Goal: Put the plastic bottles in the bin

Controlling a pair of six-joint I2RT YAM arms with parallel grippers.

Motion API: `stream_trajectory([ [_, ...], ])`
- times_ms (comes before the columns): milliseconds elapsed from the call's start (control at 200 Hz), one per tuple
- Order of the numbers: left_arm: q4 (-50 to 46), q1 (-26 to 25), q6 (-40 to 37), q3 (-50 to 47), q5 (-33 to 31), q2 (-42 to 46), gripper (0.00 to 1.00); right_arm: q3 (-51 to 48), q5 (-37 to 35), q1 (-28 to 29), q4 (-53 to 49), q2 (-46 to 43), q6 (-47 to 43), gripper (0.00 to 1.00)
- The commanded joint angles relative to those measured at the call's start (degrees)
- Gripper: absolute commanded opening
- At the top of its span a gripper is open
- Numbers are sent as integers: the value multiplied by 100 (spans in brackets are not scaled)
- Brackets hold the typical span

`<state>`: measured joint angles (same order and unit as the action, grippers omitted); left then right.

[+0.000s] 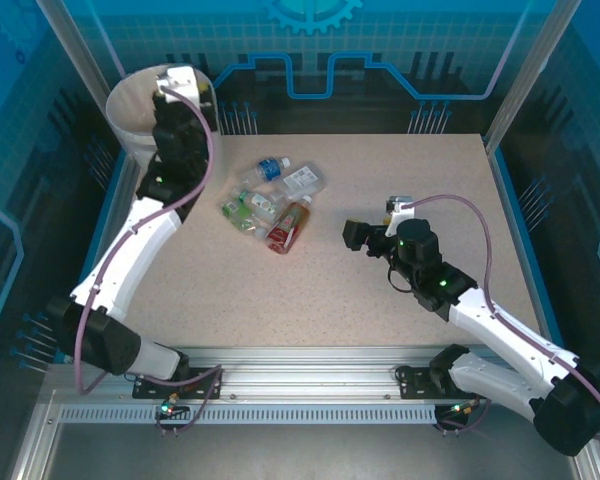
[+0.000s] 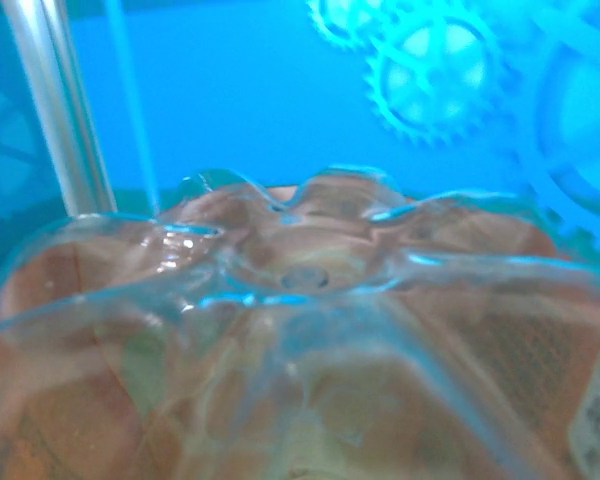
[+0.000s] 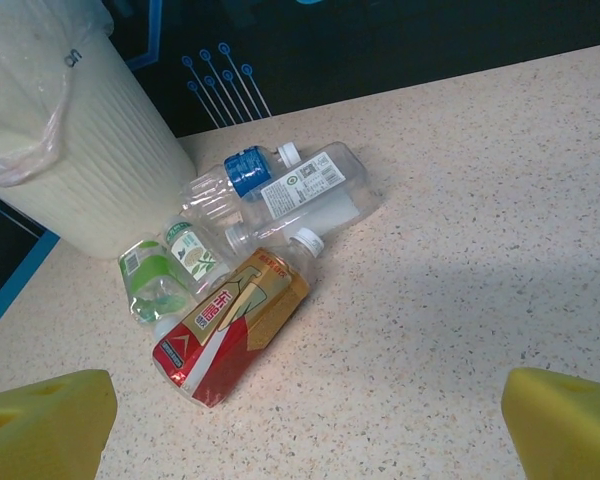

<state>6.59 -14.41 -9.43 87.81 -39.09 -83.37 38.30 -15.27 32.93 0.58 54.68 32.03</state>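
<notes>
Directly below the left claw (image 1: 183, 88) opens the bin (image 1: 120, 105), and held in that claw's narrow grip is a clear bottle (image 2: 310, 340) with an orange-brown tint, its moulded base close against the wrist camera. The fingers are hidden behind it, so the hold is judged from how the bottle sits. The claw hangs toward the right side of the bin's mouth, not over its centre. A release here could clip the rim or catch the clear liner (image 3: 25, 120) and bounce the bottle back onto the surface (image 1: 410, 180). Ahead and to the left of the right claw (image 1: 363, 236), well apart from it, lies the pile of bottles (image 1: 270, 205). A red-labelled bottle (image 3: 230, 320) is nearest, with green-labelled ones (image 3: 165, 270) touching it on the bin side and a blue-labelled one (image 3: 242, 172) and a white-labelled one (image 3: 310, 185) beyond. The right claw stands wide and holds nothing. The pile is round, slick and overlapping, so closing on one bottle could roll its neighbours away or squirt it out of the fingers. With the pile just beside the bin wall, both arms reaching there together risk a collision.
</notes>
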Motion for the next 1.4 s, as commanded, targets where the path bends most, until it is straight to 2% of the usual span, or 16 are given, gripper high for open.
stream_trajectory([
  [0, 388, 378, -159, 593, 264, -217, 56, -59, -158, -80, 14, -45, 144, 100],
  [120, 618, 783, -170, 983, 551, -576, 57, -21, -46, -112, 22, 20, 163, 100],
  [425, 107, 1643, 269, 2052, 992, -1716, 57, 145, -14, -146, -102, 123, 207, 100],
  [650, -1132, 2144, 913, 2986, 1424, -2492, 58, 168, 109, -170, -219, 87, 224, 100],
  [785, -1639, 2335, 1173, 3257, 1390, -2820, 59, 213, 173, -173, -307, 87, 251, 100],
  [895, -1828, 2364, 1147, 3376, 1100, -3013, 59, 226, 208, -177, -326, 80, 251, 100],
  [985, -1953, 2364, 1135, 3511, 751, -3176, 65, 240, 219, -174, -361, 76, 255, 100],
  [1090, -2155, 2364, 1165, 3826, 387, -3381, 77, 276, 200, -180, -426, 46, 286, 100],
  [1246, -2897, 2364, 1368, 4688, 444, -3735, 86, 266, 97, -183, -456, -22, 303, 100],
  [1396, -3156, 2347, 1807, 4787, 660, -3606, 92, 230, 94, -182, -501, -70, 390, 100],
])
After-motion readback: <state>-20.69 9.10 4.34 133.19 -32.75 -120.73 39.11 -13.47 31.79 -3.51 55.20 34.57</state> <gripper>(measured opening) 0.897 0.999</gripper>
